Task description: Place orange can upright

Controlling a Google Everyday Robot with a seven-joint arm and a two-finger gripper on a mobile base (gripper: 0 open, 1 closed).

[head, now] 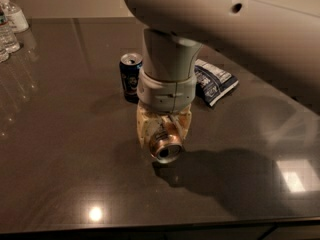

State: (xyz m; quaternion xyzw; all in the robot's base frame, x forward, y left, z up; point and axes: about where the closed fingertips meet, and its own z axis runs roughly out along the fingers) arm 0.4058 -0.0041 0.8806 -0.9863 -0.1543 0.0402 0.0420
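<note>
No legible text. Markings on the orange can (166,147), clasped by the gripper (164,133) at frame centre, on the blue can (131,77) and on the packet (215,83) cannot be read.

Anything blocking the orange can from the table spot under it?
Nothing visible. The gripper holds the orange can on its side, end toward the camera, low over the table. The blue can and snack bag sit behind it, apart.

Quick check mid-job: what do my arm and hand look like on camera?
The arm: smooth pale grey rounded shell with a small dark round hole; cylindrical grey wrist with a lighter collar. The hand, low over the dark table at the orange can: cream, translucent-looking.
</note>
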